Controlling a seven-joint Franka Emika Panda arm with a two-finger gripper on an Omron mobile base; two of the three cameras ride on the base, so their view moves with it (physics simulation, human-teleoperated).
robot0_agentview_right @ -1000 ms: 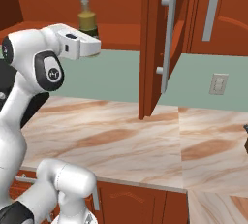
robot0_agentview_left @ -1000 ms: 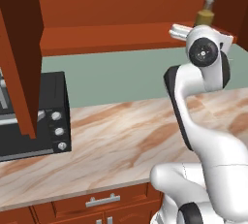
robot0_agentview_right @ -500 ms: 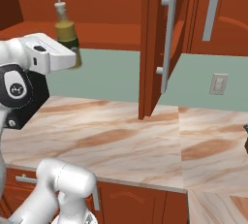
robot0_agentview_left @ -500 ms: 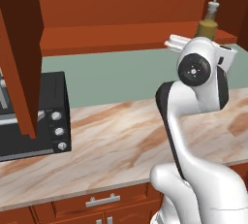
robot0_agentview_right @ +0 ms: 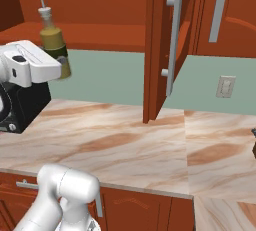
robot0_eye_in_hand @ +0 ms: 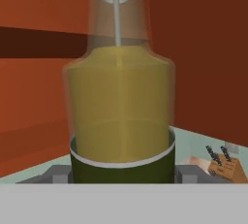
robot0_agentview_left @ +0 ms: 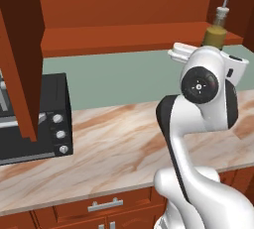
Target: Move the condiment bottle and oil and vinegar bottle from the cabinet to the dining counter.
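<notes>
The oil and vinegar bottle (robot0_eye_in_hand: 121,116), olive-yellow with a thin pale spout, stands upright between the fingers of my gripper (robot0_eye_in_hand: 121,174), which is shut on its dark lower part. It hangs in the air in front of the cabinet's (robot0_agentview_left: 124,5) open shelf, above the marble worktop; the same oil and vinegar bottle (robot0_agentview_right: 54,40) sits beside my white hand, and its top (robot0_agentview_left: 217,29) rises behind the arm. The condiment bottle and the dining counter are out of view.
A black toaster oven (robot0_agentview_left: 34,119) stands on the marble worktop (robot0_agentview_left: 119,148) at the left. An open cabinet door (robot0_agentview_right: 160,45) with a silver bar handle juts out over the worktop. A knife block (robot0_eye_in_hand: 223,167) and a wall outlet (robot0_agentview_right: 226,86) lie to the right.
The arm has swung round with the bottle in its grip. The bottle has come down and away from the cabinet shelf, moving left in the right base view.
</notes>
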